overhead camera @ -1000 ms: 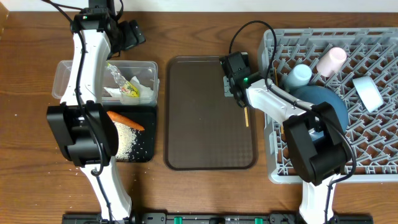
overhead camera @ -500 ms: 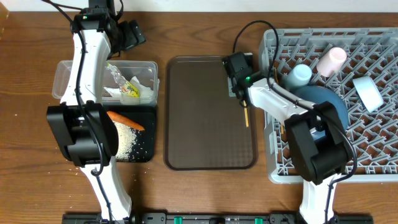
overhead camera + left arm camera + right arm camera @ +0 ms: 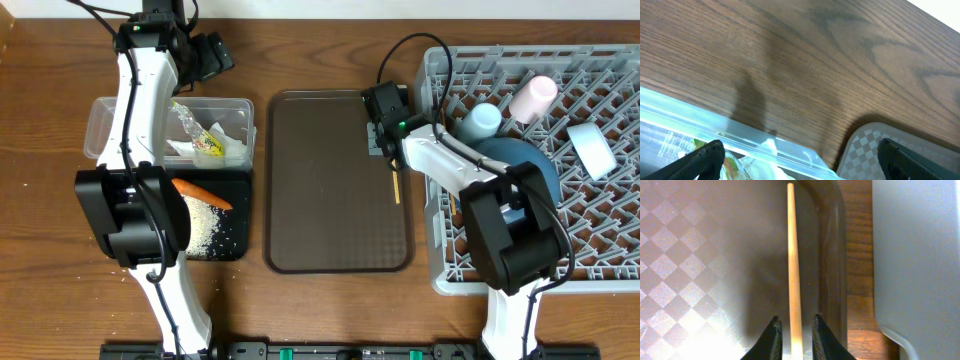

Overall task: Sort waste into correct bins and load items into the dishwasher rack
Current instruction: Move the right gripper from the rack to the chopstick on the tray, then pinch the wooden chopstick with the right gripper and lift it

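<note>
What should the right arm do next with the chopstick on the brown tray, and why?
Probably close the right gripper on the chopstick, then lift. Its fingertips straddle the stick with a thin gap each side, and the stick lies on the tray by its right rim, not yet in the rack.

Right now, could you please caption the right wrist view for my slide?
Jaws straddle a wooden chopstick lying along the brown tray's rim, beside the rack.
</note>
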